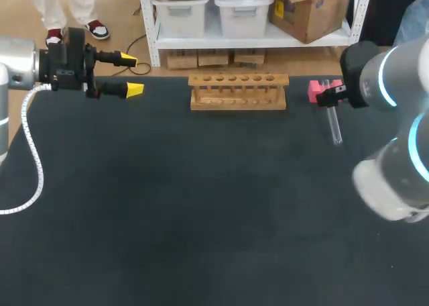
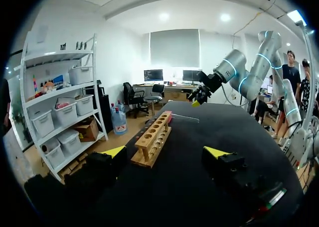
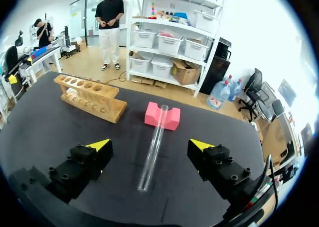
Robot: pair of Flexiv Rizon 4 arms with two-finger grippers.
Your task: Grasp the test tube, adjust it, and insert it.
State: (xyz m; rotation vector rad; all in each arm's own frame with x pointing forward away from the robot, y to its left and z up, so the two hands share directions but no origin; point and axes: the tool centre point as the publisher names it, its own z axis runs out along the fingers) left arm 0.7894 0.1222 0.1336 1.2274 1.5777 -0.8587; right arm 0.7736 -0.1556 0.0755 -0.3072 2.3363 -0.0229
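The tube [image 3: 158, 132] is lying between the right gripper's [image 3: 150, 145] spread fingers [image 3: 89, 160], touching neither, far end on the block [image 3: 171, 118]; the left gripper [image 1: 133, 74] is hovering open, far off.

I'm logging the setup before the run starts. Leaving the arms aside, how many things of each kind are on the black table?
Clear glass test tube: 1
Pink foam block: 1
Wooden rack with a row of holes: 1
Total: 3

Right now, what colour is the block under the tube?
Pink block, best in the right wrist view.
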